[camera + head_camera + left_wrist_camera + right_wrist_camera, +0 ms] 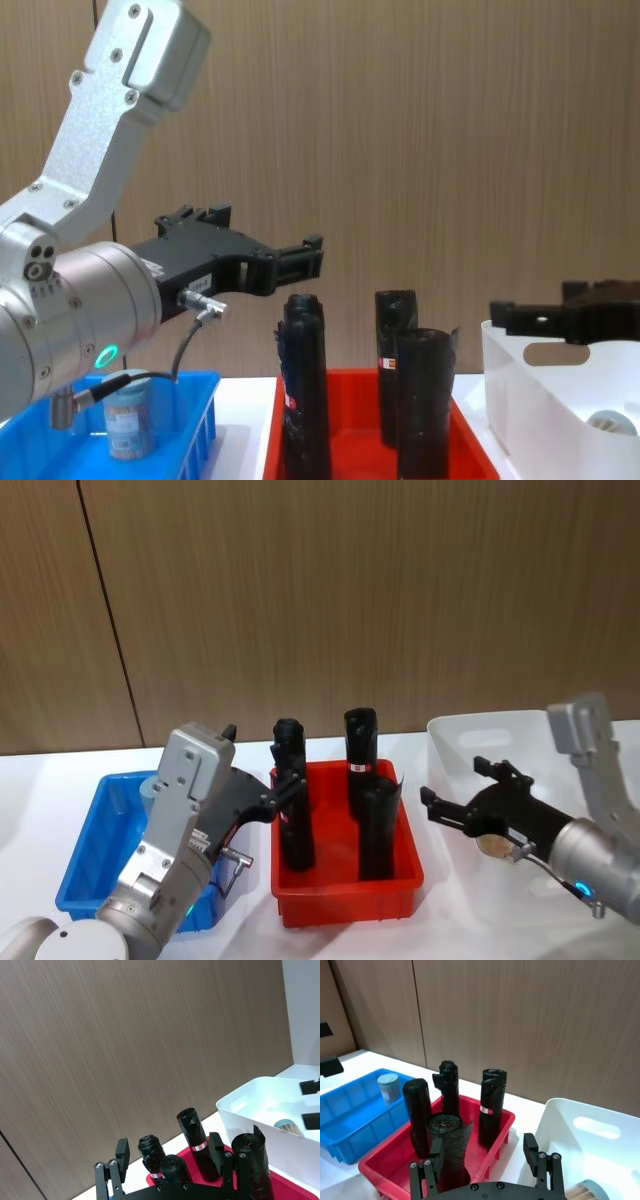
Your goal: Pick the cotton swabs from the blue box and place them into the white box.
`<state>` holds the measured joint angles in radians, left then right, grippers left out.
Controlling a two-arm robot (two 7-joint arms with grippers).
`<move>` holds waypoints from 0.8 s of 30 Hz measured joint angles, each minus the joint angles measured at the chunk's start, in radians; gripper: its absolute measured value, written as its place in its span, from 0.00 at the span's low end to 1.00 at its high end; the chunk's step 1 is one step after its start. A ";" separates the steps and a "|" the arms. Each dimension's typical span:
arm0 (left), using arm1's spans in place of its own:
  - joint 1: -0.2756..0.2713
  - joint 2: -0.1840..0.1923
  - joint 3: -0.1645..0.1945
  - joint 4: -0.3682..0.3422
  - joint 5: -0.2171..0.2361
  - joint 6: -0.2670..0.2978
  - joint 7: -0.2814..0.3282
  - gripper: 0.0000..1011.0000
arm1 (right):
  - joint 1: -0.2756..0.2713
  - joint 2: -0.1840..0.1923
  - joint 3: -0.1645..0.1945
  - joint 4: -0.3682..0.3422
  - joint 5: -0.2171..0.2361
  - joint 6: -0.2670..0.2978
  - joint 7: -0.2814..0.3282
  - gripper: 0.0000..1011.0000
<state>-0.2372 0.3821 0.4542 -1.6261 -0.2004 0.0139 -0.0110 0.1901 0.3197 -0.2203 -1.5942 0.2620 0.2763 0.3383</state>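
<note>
**Q:** Blue ribbed plastic bin (112,832), robot's left side — what's left in it?

**A:** One small clear cylindrical tub of cotton swabs (128,418), pale grey-blue lid, paper label, upright near the bin's back wall. Another tub lies on its side in the smooth white plastic bin with oval handle cutout (466,736), swab tips showing, just under the right gripper (465,793). So, judging by that, task approx. half done.

**Q:** Grippers?

**A:** Both black two-finger types, both spread open, nothing held. Left gripper (262,249) hangs raised, its fingers over the edge of the glossy red plastic bin (345,892) between the two boxes, pointing toward the tall black cylinders w/ red labels (361,798). Right gripper sits over the white bin's interior.

**Q:** Risks?

**A:** Main one, I'd say: left gripper is near the black cylinders. They look wrapped in crinkly film, tall and narrow, prob. easy to tip; a sideways swing back toward the blue bin could clip the nearest. Second: remaining tub is smooth, round, close to the blue bin's wall, so fingers descending off-centre may catch the ribbed wall or squeeze the tub out. Third: carrying it across means passing over those cylinders; too low a path = knock-over.
</note>
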 joint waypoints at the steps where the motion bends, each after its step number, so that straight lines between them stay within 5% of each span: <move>1: 0.000 0.000 0.000 0.000 0.000 0.000 0.000 0.99 | 0.008 -0.002 -0.001 0.007 -0.003 0.006 0.006 0.99; 14: 0.000 0.000 0.000 0.000 0.000 0.000 0.000 0.99 | 0.130 -0.045 -0.028 0.137 -0.067 0.108 0.108 0.99; 24: 0.000 0.000 0.000 0.000 0.000 0.000 0.000 0.99 | 0.169 -0.059 -0.046 0.172 -0.095 0.141 0.175 0.99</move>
<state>-0.2372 0.3822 0.4542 -1.6262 -0.2004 0.0139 -0.0109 0.3595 0.2611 -0.2661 -1.4221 0.1670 0.4174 0.5138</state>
